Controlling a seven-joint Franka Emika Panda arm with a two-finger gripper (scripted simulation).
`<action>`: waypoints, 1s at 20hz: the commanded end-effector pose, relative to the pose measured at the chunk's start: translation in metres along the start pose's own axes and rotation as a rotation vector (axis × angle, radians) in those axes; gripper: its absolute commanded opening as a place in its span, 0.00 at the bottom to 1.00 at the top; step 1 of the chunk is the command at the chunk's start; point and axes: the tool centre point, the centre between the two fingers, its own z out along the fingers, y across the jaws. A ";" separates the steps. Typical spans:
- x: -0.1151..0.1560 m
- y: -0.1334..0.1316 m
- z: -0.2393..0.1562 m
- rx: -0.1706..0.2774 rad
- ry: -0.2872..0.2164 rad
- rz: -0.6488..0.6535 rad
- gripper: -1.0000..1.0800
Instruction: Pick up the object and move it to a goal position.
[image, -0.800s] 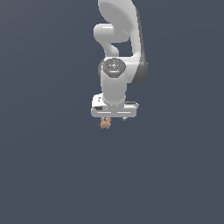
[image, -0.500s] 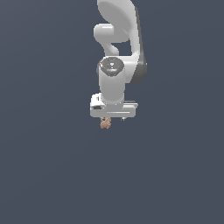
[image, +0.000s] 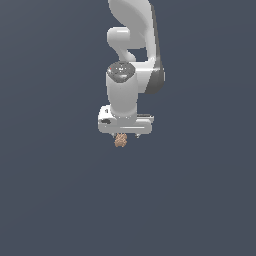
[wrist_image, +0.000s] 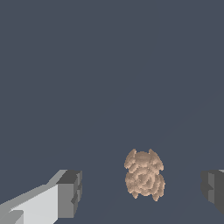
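Below the white arm (image: 122, 95), the gripper (wrist_image: 142, 190) stands wide, holding nothing. Between its fingers (wrist_image: 70, 192) sits the tan-orange lumpy clump (wrist_image: 144, 173), seemingly touching neither pad.

A plain, flat, dark slate-grey ground (image: 55, 200) fills both views, unmarked throughout.

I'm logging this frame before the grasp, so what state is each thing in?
End effector: open, fingers either side of the clump, not touching it.
Tan-orange lumpy clump: free between the fingers, not gripped; whether it rests on the floor cannot be told.
Robot arm: pointing down over the clump.
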 end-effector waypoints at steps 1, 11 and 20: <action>-0.002 0.001 0.003 -0.001 0.000 -0.003 0.96; -0.027 0.018 0.038 -0.014 0.010 -0.039 0.96; -0.054 0.032 0.066 -0.025 0.019 -0.074 0.96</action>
